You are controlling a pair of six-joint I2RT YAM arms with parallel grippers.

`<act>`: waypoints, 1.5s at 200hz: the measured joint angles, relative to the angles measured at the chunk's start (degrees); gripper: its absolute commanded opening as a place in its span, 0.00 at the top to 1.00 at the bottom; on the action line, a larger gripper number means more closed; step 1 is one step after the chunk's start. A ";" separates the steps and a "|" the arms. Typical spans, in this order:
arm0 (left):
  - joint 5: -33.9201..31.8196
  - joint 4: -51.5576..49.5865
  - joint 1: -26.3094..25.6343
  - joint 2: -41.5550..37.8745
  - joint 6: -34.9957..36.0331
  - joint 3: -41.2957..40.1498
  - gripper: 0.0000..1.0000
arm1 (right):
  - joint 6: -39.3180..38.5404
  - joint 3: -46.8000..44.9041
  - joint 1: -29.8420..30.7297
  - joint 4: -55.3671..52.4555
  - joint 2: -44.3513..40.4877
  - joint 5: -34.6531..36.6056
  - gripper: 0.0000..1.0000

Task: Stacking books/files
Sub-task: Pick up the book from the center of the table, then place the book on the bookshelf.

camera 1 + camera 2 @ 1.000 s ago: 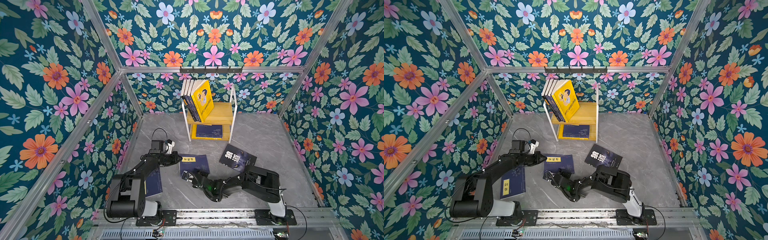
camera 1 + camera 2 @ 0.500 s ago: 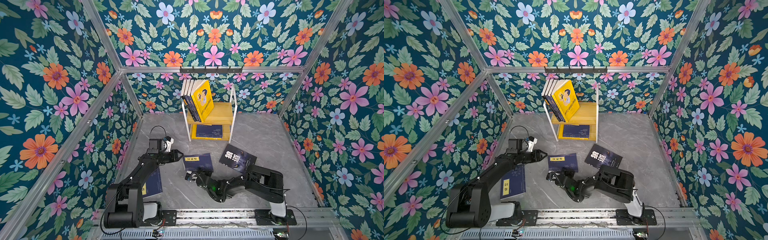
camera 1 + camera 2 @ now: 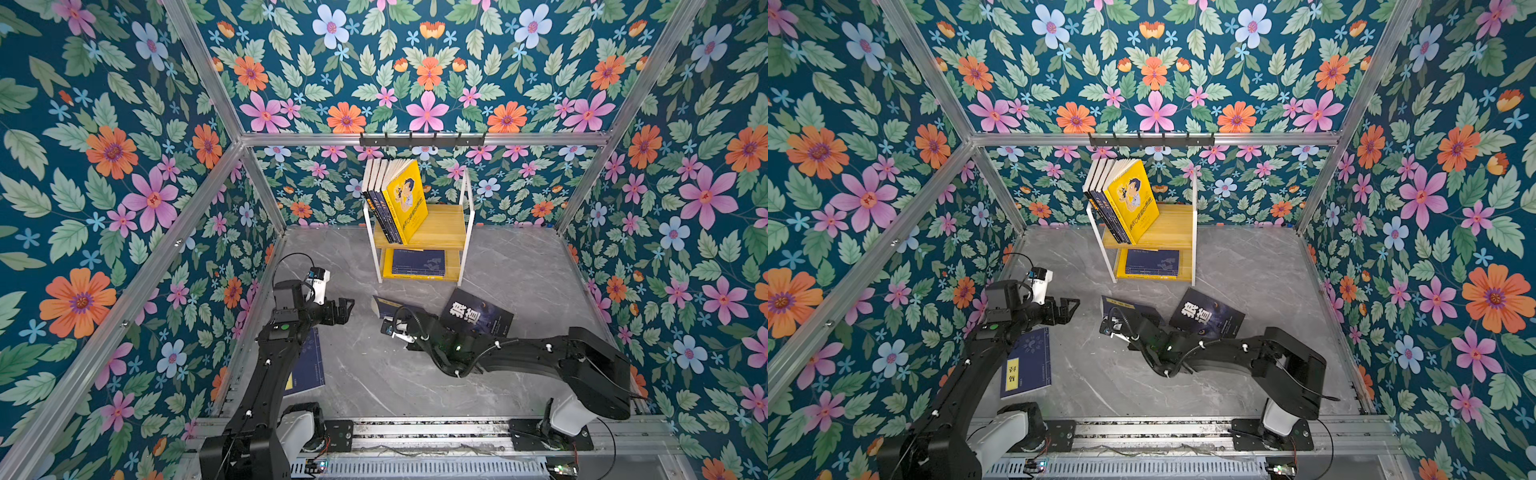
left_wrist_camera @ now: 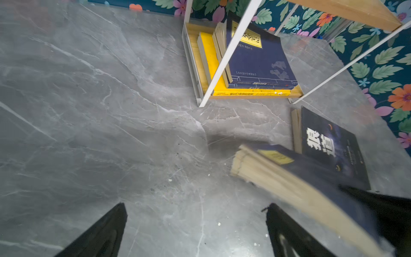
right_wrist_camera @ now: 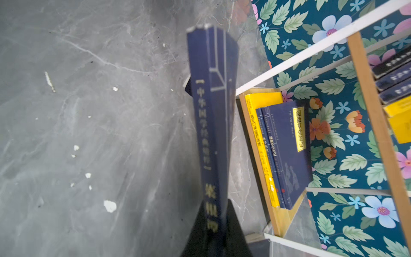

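Bright, even light; soft shadows; wrist views blur the near navy book [image 5: 211, 133].

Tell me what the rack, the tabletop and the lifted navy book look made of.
Rack: thin white posts, probably painted metal tube. Its shelves are yellowish wood-look boards, solid or laminate unclear.
Tabletop: grey with pale veins and a matte look; real stone or a stone print, can't tell.
Lifted navy book: paper, with cream page edges and a smooth card cover.

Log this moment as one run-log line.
left gripper: open, empty | right gripper: shut on yellow-labelled navy book, tilted up | black book: lying flat
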 measured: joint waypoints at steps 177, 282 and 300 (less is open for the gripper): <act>1.07 0.33 3.39 -3.21 5.40 -2.75 0.00 | -26.56 13.55 -15.93 -1.99 7.30 0.59 1.00; 1.03 0.44 3.39 -2.78 5.92 -2.78 0.00 | -31.19 15.50 -17.75 12.59 18.75 3.52 1.00; 1.01 0.48 3.39 -2.75 5.92 -2.71 0.00 | -28.98 15.02 -17.75 11.21 19.61 2.29 1.00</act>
